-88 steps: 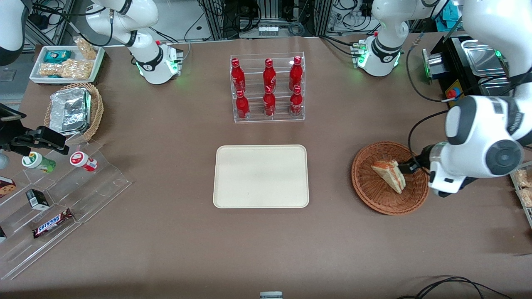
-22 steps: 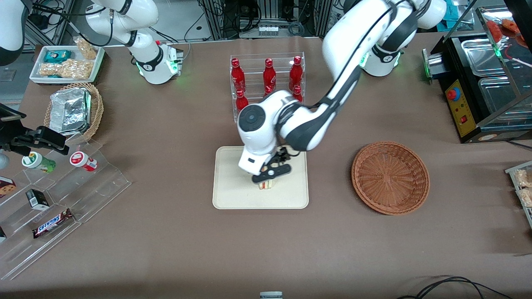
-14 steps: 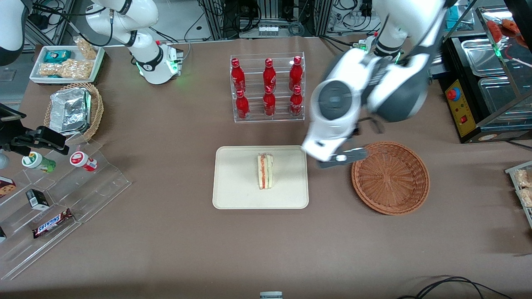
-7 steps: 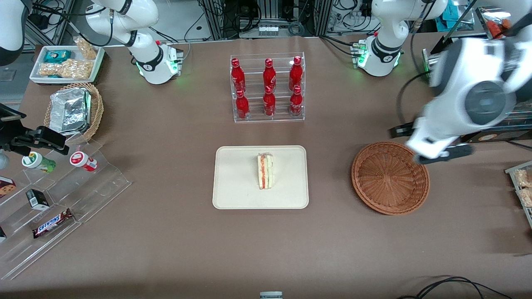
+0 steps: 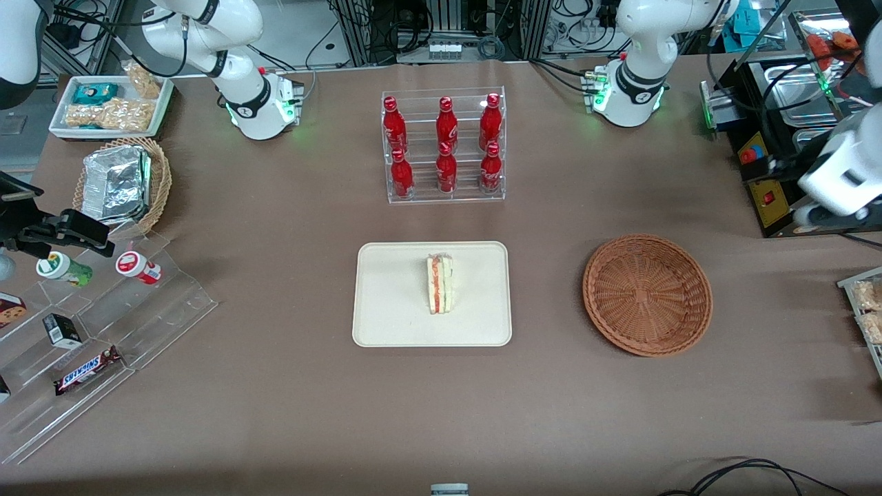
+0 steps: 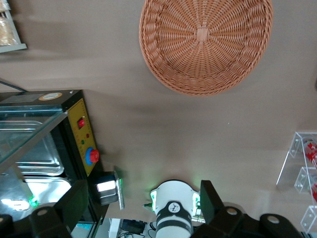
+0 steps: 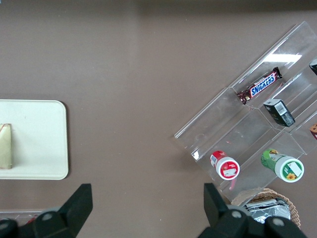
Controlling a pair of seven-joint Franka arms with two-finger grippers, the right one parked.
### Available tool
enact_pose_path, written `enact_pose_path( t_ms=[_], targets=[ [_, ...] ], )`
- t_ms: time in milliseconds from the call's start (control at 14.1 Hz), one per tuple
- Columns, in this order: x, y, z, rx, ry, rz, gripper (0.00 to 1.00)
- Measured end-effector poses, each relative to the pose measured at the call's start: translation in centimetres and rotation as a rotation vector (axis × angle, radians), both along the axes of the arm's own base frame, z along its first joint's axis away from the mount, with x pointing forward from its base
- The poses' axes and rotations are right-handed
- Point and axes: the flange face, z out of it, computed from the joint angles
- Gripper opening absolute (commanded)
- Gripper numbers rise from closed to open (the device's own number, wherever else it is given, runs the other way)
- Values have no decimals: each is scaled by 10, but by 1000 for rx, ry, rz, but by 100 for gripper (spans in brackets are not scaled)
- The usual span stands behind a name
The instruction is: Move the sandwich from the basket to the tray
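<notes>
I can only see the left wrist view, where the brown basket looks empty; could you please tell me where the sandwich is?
Observer: The sandwich is on the cream tray, near its middle, with the filling layers facing up.
Operator: Is anything touching it?
Observer: No. The open gripper is by the black appliance at the working arm's end of the table, well clear of the tray and the basket.
Operator: What stands near the tray?
Observer: A rack of red bottles, farther from the front camera than the tray.

Sandwich (image 7: 6, 147) on cream tray (image 7: 39, 144), Snickers bar (image 7: 261, 85) on clear stepped stand (image 7: 247, 119)
</notes>
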Motion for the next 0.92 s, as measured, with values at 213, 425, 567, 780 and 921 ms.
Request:
enact_pose_path(
  t_ms=[213,425,567,780,921],
  targets=[
    [0,0,7,-54,-20,5,100],
    [1,-9,17,-92,-55,-3,100],
    [-4,-11,27,-59,-80,7,100],
    [-3,-28,41,-11,-164,75,100],
    [-3,-32,45,-10,-185,98,100]
  ],
)
